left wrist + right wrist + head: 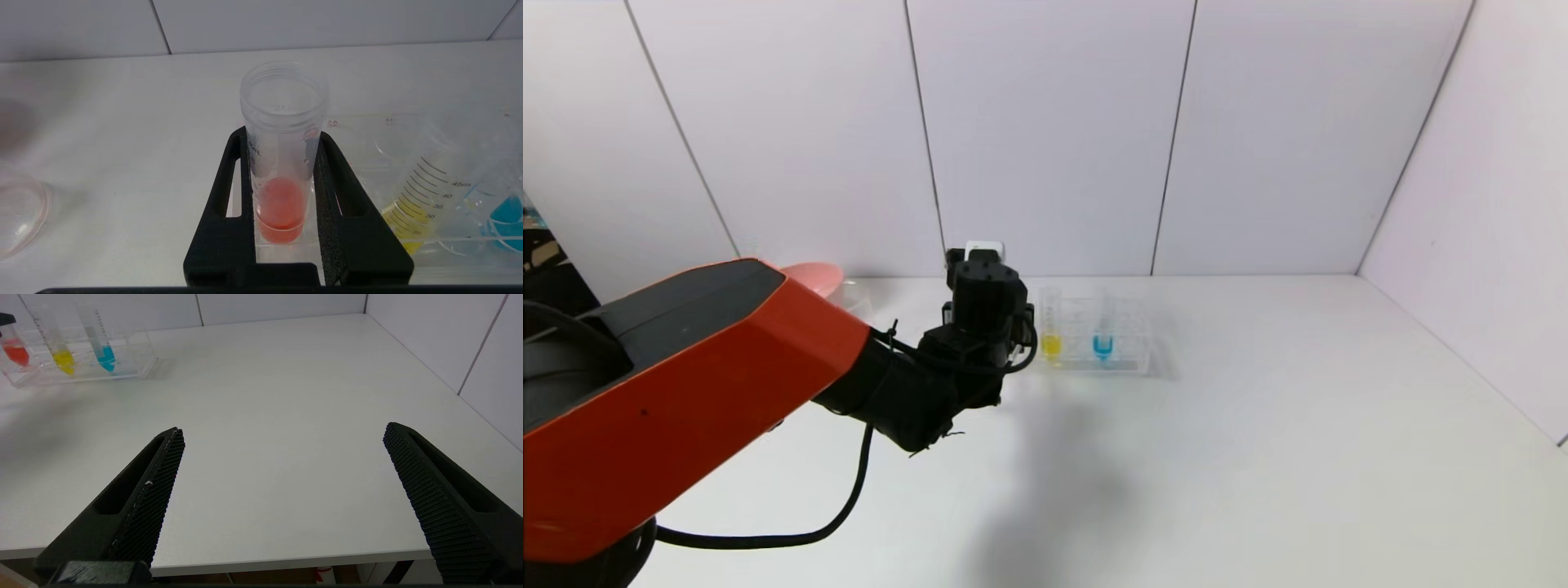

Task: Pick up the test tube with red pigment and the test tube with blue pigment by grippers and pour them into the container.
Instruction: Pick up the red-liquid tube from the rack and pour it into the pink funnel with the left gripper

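My left gripper is shut on the test tube with red pigment, one finger on each side. The tube stands upright at the left end of the clear rack. In the head view the gripper hides this tube. The test tube with blue pigment stands in the rack further right, also seen in the right wrist view. A clear vessel, apparently the container, sits left of the gripper, partly hidden by the arm. My right gripper is open and empty over the table's front edge.
A tube with yellow liquid stands in the rack between the red and blue ones. A pink bowl sits at the back left by the wall. White walls close the table at the back and right.
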`<state>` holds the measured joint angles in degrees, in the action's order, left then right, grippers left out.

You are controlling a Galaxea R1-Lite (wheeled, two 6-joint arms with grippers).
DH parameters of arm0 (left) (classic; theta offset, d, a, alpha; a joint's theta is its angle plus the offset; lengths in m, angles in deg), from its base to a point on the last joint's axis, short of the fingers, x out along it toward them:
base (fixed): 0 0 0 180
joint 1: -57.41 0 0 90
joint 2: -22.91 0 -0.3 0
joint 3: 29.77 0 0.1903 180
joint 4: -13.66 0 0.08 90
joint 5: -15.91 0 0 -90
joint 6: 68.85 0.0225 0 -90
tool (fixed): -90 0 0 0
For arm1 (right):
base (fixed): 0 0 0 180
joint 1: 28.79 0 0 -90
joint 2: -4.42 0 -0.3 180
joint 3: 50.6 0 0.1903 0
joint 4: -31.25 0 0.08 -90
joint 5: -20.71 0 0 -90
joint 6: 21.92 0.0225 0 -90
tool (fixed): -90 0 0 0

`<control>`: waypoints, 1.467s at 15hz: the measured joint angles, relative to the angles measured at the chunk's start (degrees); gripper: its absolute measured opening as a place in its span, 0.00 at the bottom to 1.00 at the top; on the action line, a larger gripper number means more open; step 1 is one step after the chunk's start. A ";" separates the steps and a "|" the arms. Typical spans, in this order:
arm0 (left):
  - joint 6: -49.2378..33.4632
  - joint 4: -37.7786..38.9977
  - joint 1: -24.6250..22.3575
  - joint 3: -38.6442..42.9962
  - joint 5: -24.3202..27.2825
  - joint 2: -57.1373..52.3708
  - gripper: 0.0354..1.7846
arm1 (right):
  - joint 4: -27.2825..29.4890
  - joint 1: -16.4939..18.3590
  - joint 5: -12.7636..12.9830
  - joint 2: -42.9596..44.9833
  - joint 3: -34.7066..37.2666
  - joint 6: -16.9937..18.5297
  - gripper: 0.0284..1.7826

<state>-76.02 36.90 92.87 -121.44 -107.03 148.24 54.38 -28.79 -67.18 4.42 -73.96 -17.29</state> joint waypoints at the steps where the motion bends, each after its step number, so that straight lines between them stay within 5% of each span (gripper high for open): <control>1: 1.33 0.09 0.04 -0.11 0.00 -0.72 0.23 | 0.00 0.00 0.00 0.00 0.00 0.00 1.00; 15: 3.67 -4.82 0.76 -0.11 1.88 -10.40 0.23 | 0.00 0.00 0.00 0.00 0.00 0.00 1.00; 19: 4.45 -14.86 -3.69 6.70 16.41 -20.72 0.23 | 0.00 0.00 0.00 0.00 0.00 0.00 1.00; 22: 9.56 -21.86 -14.19 11.47 32.80 -28.42 0.23 | 0.00 0.00 0.00 0.00 0.00 0.00 1.00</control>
<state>-66.46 15.04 78.68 -109.97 -74.22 119.82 54.38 -28.79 -67.18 4.42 -73.96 -17.29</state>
